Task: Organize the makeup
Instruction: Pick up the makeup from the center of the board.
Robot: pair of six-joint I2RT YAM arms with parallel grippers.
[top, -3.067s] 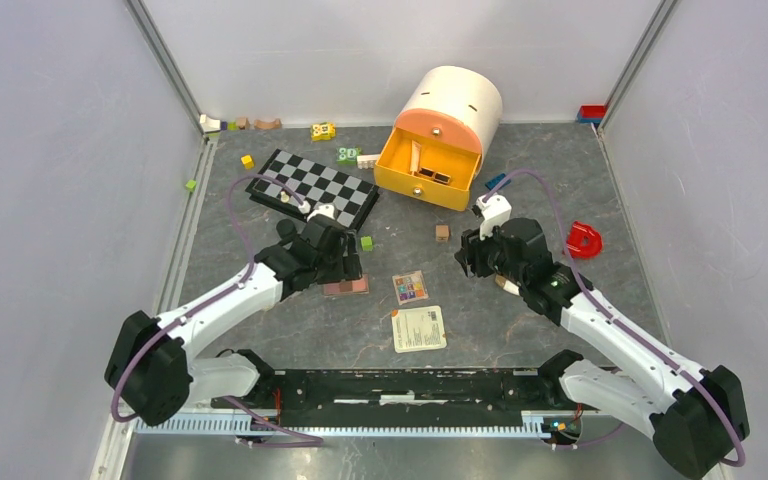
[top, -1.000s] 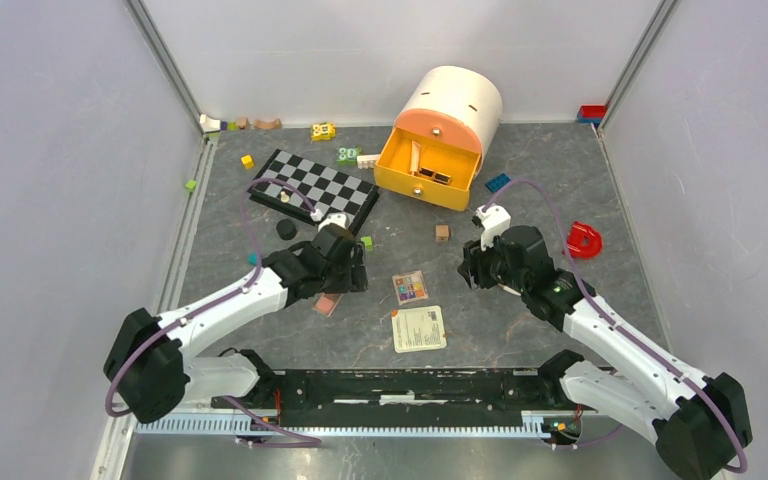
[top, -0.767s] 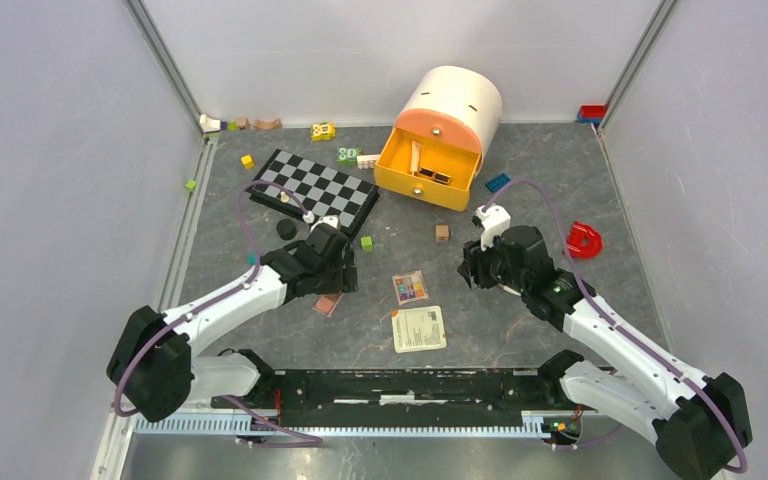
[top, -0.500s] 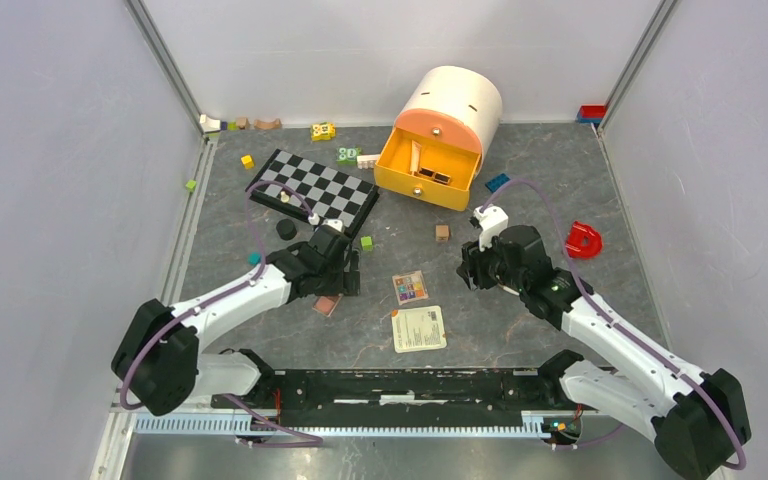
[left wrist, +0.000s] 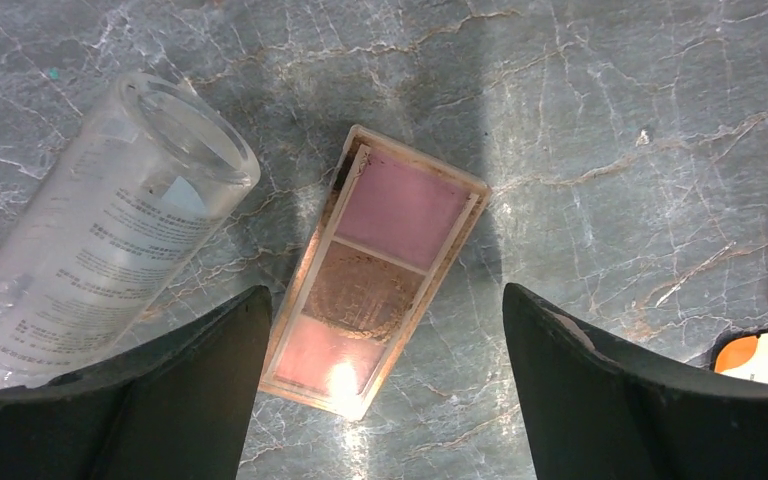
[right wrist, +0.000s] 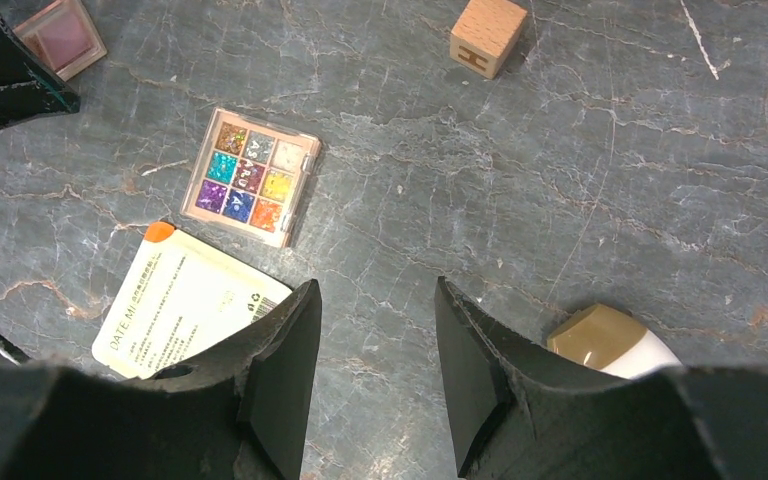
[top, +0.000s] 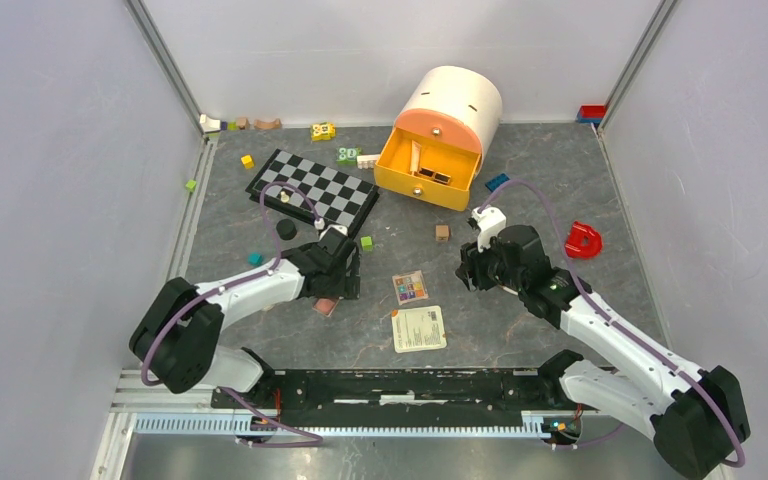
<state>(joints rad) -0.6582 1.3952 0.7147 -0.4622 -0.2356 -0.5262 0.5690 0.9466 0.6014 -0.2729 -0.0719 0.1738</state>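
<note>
- Both jaws released: left jaws straddle pink palette [left wrist: 375, 272], right jaws empty.
- Open yellow drawer [top: 422, 186] beyond right jaws, contents unclear.
- Clear tube [left wrist: 100, 215] cut off beside left jaws.

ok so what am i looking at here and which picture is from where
These are two white robot arms bolted to a table. The wide picture comes from a fixed camera above and behind them; the other two come from a camera on each wrist, looking past its black fingers. The left hand hangs open over a pink eyeshadow palette, a clear tube beside it. The right hand is open too, near a multicolour palette and a printed card. Neither holds anything. Further back lie a chessboard and a yellow drawer box.
</note>
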